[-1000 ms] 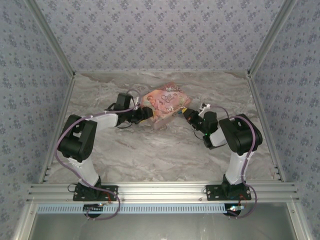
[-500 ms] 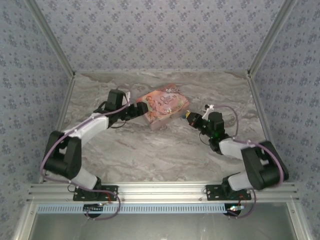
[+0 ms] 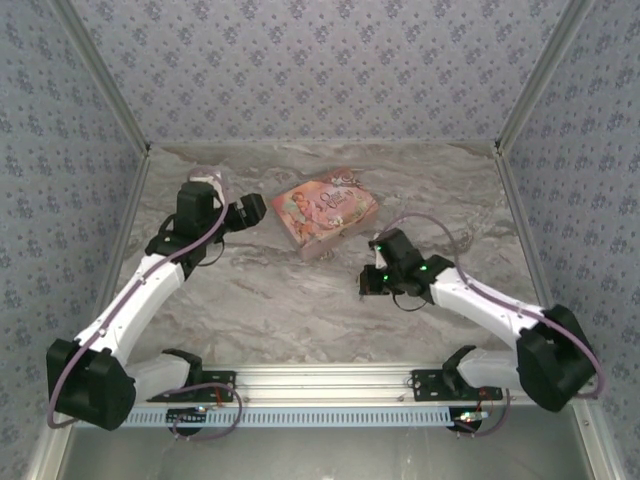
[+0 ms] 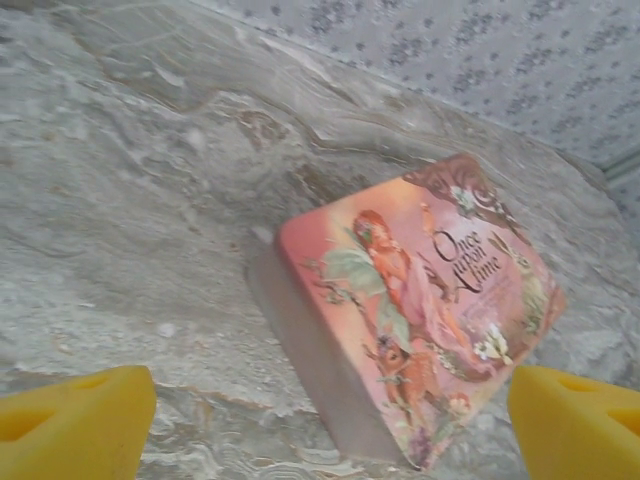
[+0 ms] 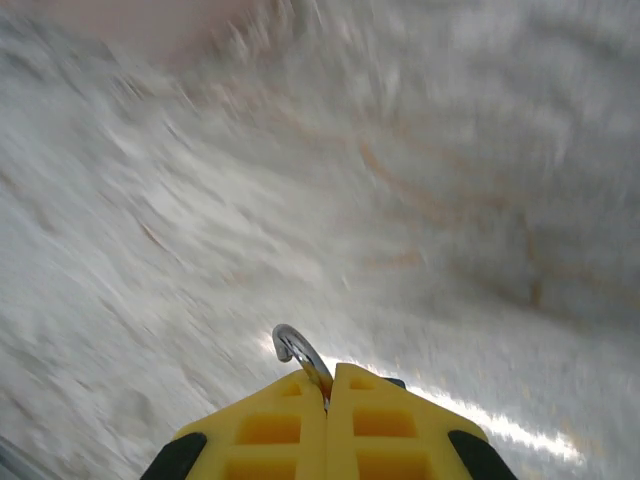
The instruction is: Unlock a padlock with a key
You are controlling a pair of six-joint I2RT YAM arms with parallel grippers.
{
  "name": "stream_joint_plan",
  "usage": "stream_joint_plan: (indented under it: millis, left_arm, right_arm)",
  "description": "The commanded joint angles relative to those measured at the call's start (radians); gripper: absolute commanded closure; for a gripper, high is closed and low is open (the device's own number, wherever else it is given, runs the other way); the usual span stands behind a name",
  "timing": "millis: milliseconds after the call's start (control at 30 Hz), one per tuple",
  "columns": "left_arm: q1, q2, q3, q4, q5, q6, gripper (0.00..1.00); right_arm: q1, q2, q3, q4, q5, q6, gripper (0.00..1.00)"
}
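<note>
While the left gripper (image 3: 248, 210) hovers with its yellow fingers spread wide beside a pink-orange illustrated rectangular box (image 4: 420, 310), the right gripper (image 5: 327, 388) is pinched closed on what seems the tiny padlock (image 5: 296, 347). Just its thin silvery curved shackle pokes out, low over the grey marbled tabletop (image 3: 300, 300). Whether it is unlocked cannot be told; the unlocking is probably already done.

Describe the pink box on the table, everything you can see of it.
The pink box is flat and rectangular, its lid printed with a red-haired fairy, flowers and the words "Once upon a time"; its sides are plain pale pink. It looks closed and lies lid up, skewed on the marbled table, toward the far side. Nothing else touches it.
</note>
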Motion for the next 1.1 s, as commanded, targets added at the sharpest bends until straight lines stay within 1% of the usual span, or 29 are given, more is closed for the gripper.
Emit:
stream_joint_plan:
  millis: [0,100,133,233,300,367,467,533,633,700,733,800,867,900,967,1067]
  left_arm:
    - [0.009,-0.028,-0.010,-0.053,-0.068,0.034,0.09]
    - [0.011,-0.035,-0.011,-0.066,-0.067,0.039,0.08]
    - [0.011,-0.036,-0.011,-0.073,-0.067,0.042,0.08]
    - [0.015,-0.046,-0.010,-0.090,-0.067,0.051,0.08]
    - [0.024,-0.061,-0.013,-0.097,-0.070,0.058,0.07]
    - [0.034,-0.080,-0.014,-0.105,-0.076,0.061,0.07]
    - [0.051,-0.121,-0.027,-0.107,-0.110,0.068,0.06]
    - [0.055,-0.156,-0.045,-0.102,-0.162,0.075,0.06]
    - [0.057,-0.217,-0.091,-0.072,-0.277,0.098,0.04]
    - [0.058,-0.261,-0.156,-0.011,-0.378,0.139,0.01]
    - [0.058,-0.278,-0.195,0.030,-0.436,0.141,0.00]
    - [0.059,-0.307,-0.297,0.131,-0.548,0.164,0.01]
    - [0.065,-0.335,-0.400,0.255,-0.608,0.225,0.01]
    - [0.071,-0.343,-0.445,0.317,-0.623,0.251,0.01]
    - [0.103,-0.344,-0.490,0.368,-0.623,0.254,0.01]
    - [0.169,-0.308,-0.496,0.361,-0.587,0.257,0.00]
  right_arm:
    - [0.048,0.094,0.036,-0.175,0.055,-0.013,1.00]
    - [0.061,0.146,0.041,-0.123,0.046,0.005,1.00]
    - [0.064,0.157,0.045,-0.111,0.044,0.007,0.97]
    - [0.065,0.152,0.059,-0.103,0.062,0.004,0.78]
    - [0.065,0.111,0.064,-0.109,0.094,-0.009,0.64]
    - [0.059,0.051,0.063,-0.117,0.133,-0.020,0.52]
    - [0.020,-0.064,0.054,-0.120,0.199,-0.043,0.40]
    - [-0.014,-0.139,0.049,-0.120,0.258,-0.051,0.32]
    - [-0.071,-0.260,0.026,-0.108,0.379,-0.098,0.12]
    - [-0.120,-0.337,-0.018,-0.049,0.459,-0.145,0.01]
    - [-0.148,-0.364,-0.048,-0.012,0.480,-0.180,0.00]
    - [-0.206,-0.413,-0.124,0.106,0.500,-0.299,0.00]
    - [-0.263,-0.439,-0.225,0.281,0.525,-0.428,0.00]
    - [-0.291,-0.435,-0.269,0.372,0.519,-0.485,0.00]
    - [-0.357,-0.393,-0.321,0.504,0.495,-0.525,0.00]
    - [-0.469,-0.284,-0.303,0.593,0.425,-0.541,0.00]
